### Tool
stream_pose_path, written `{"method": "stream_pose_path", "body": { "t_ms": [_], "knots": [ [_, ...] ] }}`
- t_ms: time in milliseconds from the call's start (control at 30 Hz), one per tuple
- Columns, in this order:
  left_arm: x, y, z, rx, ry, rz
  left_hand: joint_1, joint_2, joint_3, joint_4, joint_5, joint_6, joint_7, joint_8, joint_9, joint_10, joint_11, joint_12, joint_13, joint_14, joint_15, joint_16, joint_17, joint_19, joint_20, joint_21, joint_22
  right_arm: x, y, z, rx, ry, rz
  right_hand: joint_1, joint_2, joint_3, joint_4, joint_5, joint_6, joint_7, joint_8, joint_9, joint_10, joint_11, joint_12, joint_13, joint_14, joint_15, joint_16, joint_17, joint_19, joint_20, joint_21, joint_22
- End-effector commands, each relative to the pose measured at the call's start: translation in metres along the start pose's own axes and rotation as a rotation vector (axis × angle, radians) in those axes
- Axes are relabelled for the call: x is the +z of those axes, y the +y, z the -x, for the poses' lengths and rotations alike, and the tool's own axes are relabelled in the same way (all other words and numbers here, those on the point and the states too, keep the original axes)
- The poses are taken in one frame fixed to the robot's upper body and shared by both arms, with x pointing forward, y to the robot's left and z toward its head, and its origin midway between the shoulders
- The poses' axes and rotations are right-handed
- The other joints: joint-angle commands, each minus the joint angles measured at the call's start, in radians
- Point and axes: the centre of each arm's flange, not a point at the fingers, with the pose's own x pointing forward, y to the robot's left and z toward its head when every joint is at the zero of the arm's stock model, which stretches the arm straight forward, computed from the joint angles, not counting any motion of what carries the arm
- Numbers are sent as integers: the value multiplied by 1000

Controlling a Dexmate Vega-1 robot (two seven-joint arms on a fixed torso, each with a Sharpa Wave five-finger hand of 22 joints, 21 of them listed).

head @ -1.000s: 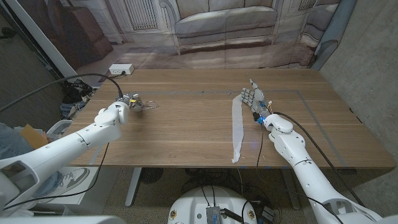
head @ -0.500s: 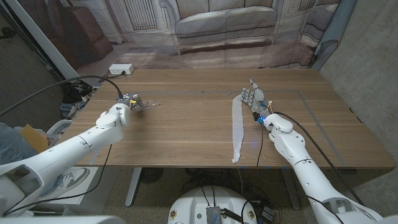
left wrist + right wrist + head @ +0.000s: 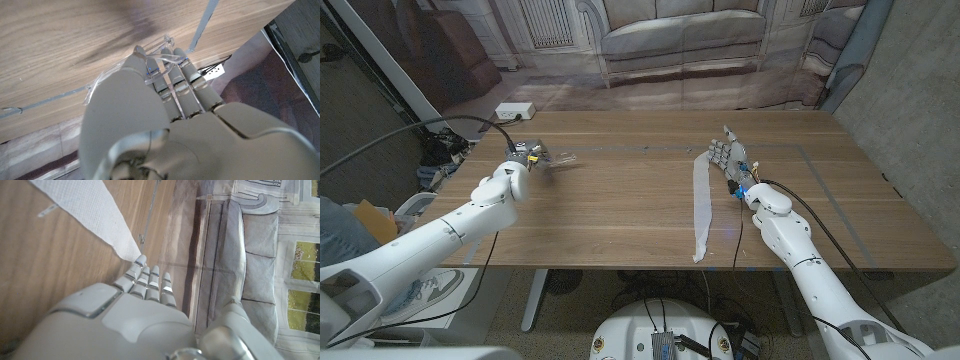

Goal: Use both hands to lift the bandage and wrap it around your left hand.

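Bandage [image 3: 700, 205] ending just short of table's [image 3: 620, 220] near edge; right hand [image 3: 726, 160] beside it, fingers spread, empty; left hand [image 3: 525, 160] far apart, holding a clear plastic object

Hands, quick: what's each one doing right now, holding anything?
Left hand: holds a clear plastic object, fingers closed; the bandage lies well away.
Right hand: open, fingers extended, beside the bandage's far end, not gripping it.
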Motion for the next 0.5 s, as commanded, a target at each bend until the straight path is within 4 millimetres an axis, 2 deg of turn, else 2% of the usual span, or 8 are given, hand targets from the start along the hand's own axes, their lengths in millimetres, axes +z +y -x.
{"method": "stream_pose_path", "body": {
  "t_ms": [33,300,367,400,433,500],
  "knots": [
    [6,23,17,101,-39,-3,-1,2,9,0,-1,-7,0,-7,2,-4,0,-4,4,-6,-80,-5,4,-3,-31,-5,3,8,3,8,3,-38,17,3,11,-2,-2,7,8,-2,-1,3,8,1,-5,2,5,0,-2,6,6,-12,-4,3],
    [19,32,33,164,-78,17,-3,0,12,2,-1,-10,-2,-11,2,-9,0,-10,6,-8,-80,-6,6,-5,-32,-7,4,17,3,14,3,-74,51,10,13,-1,-6,7,15,-6,1,4,18,-4,-5,2,11,-3,-2,5,11,-11,-7,4],
    [26,34,40,179,-69,23,-4,0,13,3,-1,-17,-1,-15,2,-11,-1,-12,7,-12,-79,-7,6,-11,-32,-11,4,21,3,15,-3,-95,60,15,15,0,-8,7,22,-10,3,4,24,-12,-6,2,17,-9,0,4,17,-12,-8,4],
    [26,34,40,178,-67,22,-5,0,14,3,-1,-18,-2,-16,2,-12,-1,-13,8,-14,-80,-8,6,-15,-34,-12,4,21,3,15,-4,-96,60,22,17,1,-12,6,33,-15,5,4,34,-35,-7,2,23,-14,0,3,24,-13,-11,4],
    [29,35,43,183,-72,39,-5,-1,16,3,-1,-19,-2,-17,2,-16,0,-15,9,-19,-80,-10,6,-20,-33,-15,4,23,3,16,-6,-111,68,28,21,3,-15,6,41,-19,7,4,47,-45,-5,2,30,-19,1,3,30,-14,-12,4],
    [32,36,46,180,-89,68,-6,-2,17,3,-1,-21,-2,-19,2,-23,3,-19,10,-24,-80,-12,6,-24,-33,-17,5,27,2,16,-13,-126,75,36,23,3,-19,5,61,-24,12,4,63,-48,-4,2,43,-35,3,3,38,-17,-16,4]
  ]
}}
